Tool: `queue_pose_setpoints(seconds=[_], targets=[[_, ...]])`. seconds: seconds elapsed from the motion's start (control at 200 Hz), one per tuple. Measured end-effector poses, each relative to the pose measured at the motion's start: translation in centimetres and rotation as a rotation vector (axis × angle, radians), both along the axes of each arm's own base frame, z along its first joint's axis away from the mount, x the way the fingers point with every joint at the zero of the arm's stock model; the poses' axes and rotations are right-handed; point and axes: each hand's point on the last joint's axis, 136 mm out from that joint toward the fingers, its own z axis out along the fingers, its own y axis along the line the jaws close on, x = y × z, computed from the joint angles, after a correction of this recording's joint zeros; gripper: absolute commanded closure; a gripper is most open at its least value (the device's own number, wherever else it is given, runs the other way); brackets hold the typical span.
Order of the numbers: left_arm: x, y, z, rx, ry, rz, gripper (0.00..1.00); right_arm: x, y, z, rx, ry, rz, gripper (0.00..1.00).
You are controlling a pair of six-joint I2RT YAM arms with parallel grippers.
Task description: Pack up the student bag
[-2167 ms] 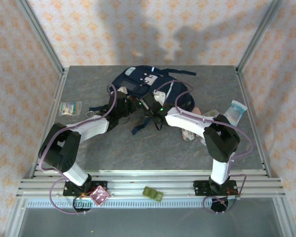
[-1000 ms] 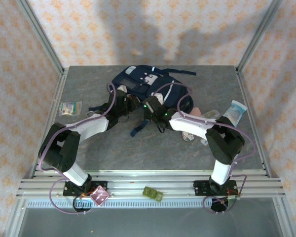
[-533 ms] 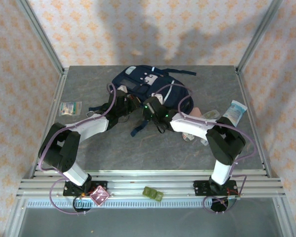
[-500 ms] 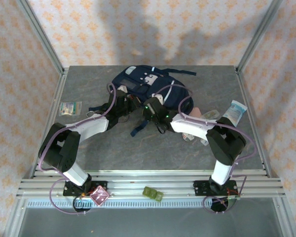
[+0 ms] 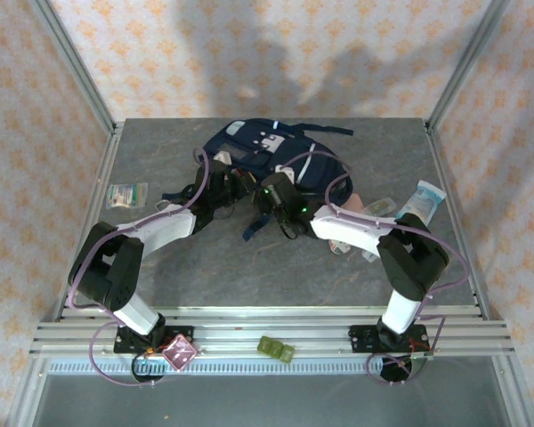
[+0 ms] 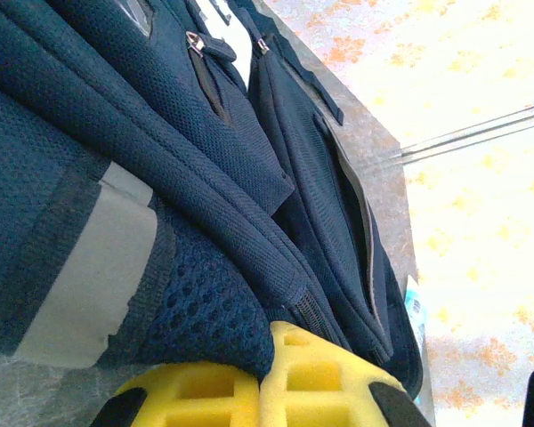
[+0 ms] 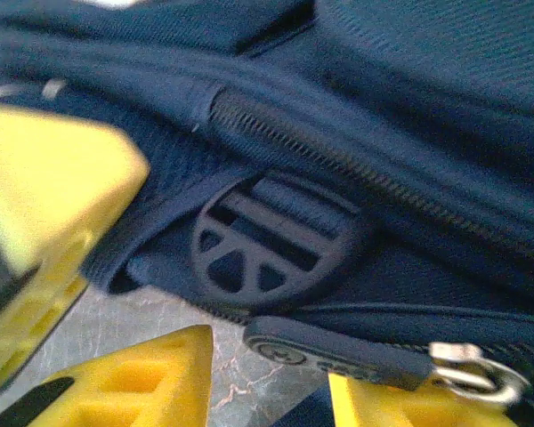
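One student bag (image 5: 249, 147), navy, lies at the far middle of the table (image 5: 205, 267), with both arms at its near edge. Two grippers: left gripper (image 6: 262, 356) pinched fully closed on the bag's mesh fabric; right gripper (image 7: 267, 382) part-spread, gripping nothing, zipper pull (image 7: 338, 353) between its fingers. Likely step: unzipping. Seat the pull deep, clamp squarely, draw along the teeth against the left pinch. Packets and one tube (image 5: 424, 199) lie loose.

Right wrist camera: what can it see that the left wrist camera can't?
Right wrist view: a round black buckle and a zipper pull with a metal ring. Left wrist view: a grey stripe, the table behind the bag and the patterned wall. Both: the navy student bag up close and yellow fingers at the bottom.
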Motion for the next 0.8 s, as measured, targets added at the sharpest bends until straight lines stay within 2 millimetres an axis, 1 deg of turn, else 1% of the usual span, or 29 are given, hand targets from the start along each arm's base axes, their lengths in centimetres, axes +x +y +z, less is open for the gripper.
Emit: queue_pose_setpoints(seconds=[0.055, 0.135, 0.195, 0.28, 0.526, 0.621, 0.691, 0.716, 0.756, 0.801], targets=[[-0.1, -0.1, 0.0, -0.001, 0.0, -0.004, 1.0, 0.3, -0.9, -0.1, 0.002, 0.016, -0.049, 0.72], [-0.2, -0.3, 0.0, -0.002, 0.0, -0.01, 1.0, 0.2, -2.1, -0.5, -0.006, 0.046, -0.105, 0.85], [-0.2, -0.4, 0.1, -0.005, -0.001, -0.017, 1.0, 0.0, -3.0, -0.5, -0.021, 0.06, -0.136, 0.88], [-0.3, -0.5, 0.1, -0.008, -0.001, -0.021, 1.0, -0.4, -4.1, 0.0, -0.035, 0.07, -0.166, 1.0], [-0.3, -0.5, 0.1, -0.008, 0.0, -0.022, 1.0, -1.1, -6.9, 2.3, -0.026, 0.052, -0.22, 1.0], [-0.3, -0.5, 0.1, -0.008, 0.0, -0.022, 1.0, -1.1, -7.5, 2.7, -0.024, 0.046, -0.231, 1.0], [-0.3, -0.5, 0.1, -0.008, 0.0, -0.023, 1.0, -1.1, -7.5, 2.7, -0.028, 0.046, -0.223, 0.81], [-0.3, -0.5, 0.1, -0.008, 0.0, -0.023, 1.0, -1.1, -7.5, 2.7, -0.028, 0.048, -0.216, 0.76], [-0.3, -0.5, 0.1, -0.008, 0.0, -0.023, 1.0, -1.2, -7.3, 2.7, -0.032, 0.05, -0.204, 0.72], [-0.3, -0.5, 0.1, -0.009, 0.0, -0.023, 1.0, -1.3, -7.2, 2.6, -0.034, 0.052, -0.188, 0.71]])
